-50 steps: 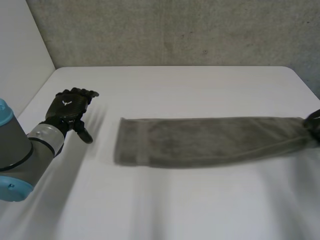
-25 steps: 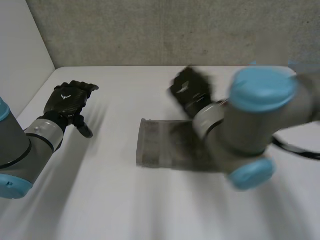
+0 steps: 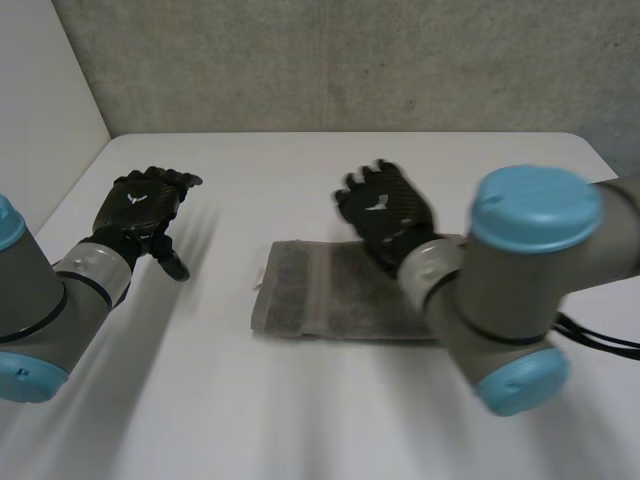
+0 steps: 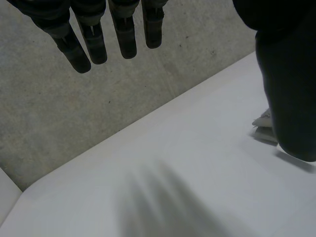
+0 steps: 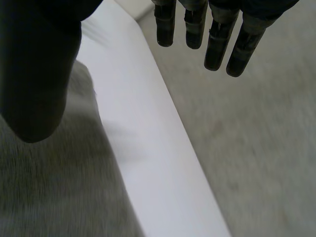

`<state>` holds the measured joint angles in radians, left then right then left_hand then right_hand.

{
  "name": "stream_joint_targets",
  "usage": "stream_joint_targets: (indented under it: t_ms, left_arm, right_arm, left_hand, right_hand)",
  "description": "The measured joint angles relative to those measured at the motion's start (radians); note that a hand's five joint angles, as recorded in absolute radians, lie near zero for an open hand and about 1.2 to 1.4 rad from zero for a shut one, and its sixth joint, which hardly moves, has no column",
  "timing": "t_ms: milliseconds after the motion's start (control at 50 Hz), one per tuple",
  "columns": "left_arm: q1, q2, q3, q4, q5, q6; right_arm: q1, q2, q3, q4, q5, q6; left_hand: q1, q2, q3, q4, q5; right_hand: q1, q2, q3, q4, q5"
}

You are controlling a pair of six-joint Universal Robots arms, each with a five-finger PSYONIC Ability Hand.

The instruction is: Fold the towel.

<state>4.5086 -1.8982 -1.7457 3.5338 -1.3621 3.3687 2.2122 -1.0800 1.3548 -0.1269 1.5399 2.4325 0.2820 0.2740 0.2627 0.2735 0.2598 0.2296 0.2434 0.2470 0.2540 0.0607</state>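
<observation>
The grey towel (image 3: 320, 290) lies folded over on itself in the middle of the white table (image 3: 300, 420), its visible end toward my left arm. My right hand (image 3: 385, 210) hovers open over the towel's far edge, fingers straight, holding nothing; the right wrist view has the towel (image 5: 54, 187) under the palm and the fingers (image 5: 217, 34) spread above the table's far rim. My left hand (image 3: 140, 205) floats open above bare table, well to the left of the towel, with straight fingers (image 4: 98, 34). A pale corner of the towel (image 4: 264, 121) peeks from behind the left thumb.
A grey concrete wall (image 3: 350, 60) runs along the table's far edge. A white panel (image 3: 40, 110) stands at the left. My right arm (image 3: 510, 290) covers the towel's right part.
My right hand swept leftward from the table's right side, carrying the towel's right end over the rest, then let go with fingers now straight. The left hand barely moved.
</observation>
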Motion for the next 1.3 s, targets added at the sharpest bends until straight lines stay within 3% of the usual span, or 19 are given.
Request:
stream_joint_targets:
  t_ms: [180,360,560,720,760,900,1120,1300]
  left_arm:
    - [-0.005,-0.003,-0.002,0.0,0.0,0.0]
    - [-0.017,-0.006,-0.005,0.0,0.0,0.0]
    - [-0.024,-0.011,-0.006,0.0,0.0,0.0]
    - [-0.028,-0.012,-0.01,0.0,0.0,0.0]
    - [-0.028,-0.012,-0.012,0.001,0.0,0.0]
    - [-0.028,-0.011,-0.015,0.001,0.0,0.0]
    - [-0.026,0.001,-0.002,-0.001,-0.002,-0.002]
    - [-0.03,0.035,0.032,-0.001,-0.004,-0.073]
  right_arm:
    - [-0.212,-0.109,0.23,0.079,-0.034,0.075]
    - [-0.347,-0.134,0.397,0.073,-0.154,0.078]
    - [-0.383,-0.12,0.471,-0.055,-0.209,0.103]
    - [-0.384,-0.098,0.472,-0.111,-0.208,0.15]
    - [-0.385,-0.092,0.468,-0.115,-0.202,0.155]
    - [-0.392,-0.103,0.449,-0.107,-0.154,0.143]
    - [-0.326,-0.158,0.324,-0.035,-0.094,-0.018]
    - [0.007,-0.07,0.105,-0.024,-0.081,-0.071]
  left_hand:
    - [0.0,0.0,0.0,0.0,0.0]
    - [0.0,0.0,0.0,0.0,0.0]
    - [0.0,0.0,0.0,0.0,0.0]
    - [0.0,0.0,0.0,0.0,0.0]
    - [0.0,0.0,0.0,0.0,0.0]
    - [0.0,0.0,0.0,0.0,0.0]
    - [0.0,0.0,0.0,0.0,0.0]
    - [0.0,0.0,0.0,0.0,-0.001]
  right_hand:
    - [0.233,0.222,0.218,0.225,0.253]
    - [0.345,0.325,0.324,0.317,0.344]
    - [0.419,0.398,0.397,0.39,0.414]
    - [0.783,0.763,0.758,0.754,0.766]
    - [1.037,1.041,1.027,1.026,1.042]
    - [1.054,1.073,1.086,1.087,1.089]
    - [1.055,1.073,1.086,1.087,1.089]
    - [1.06,1.074,1.089,1.087,1.089]
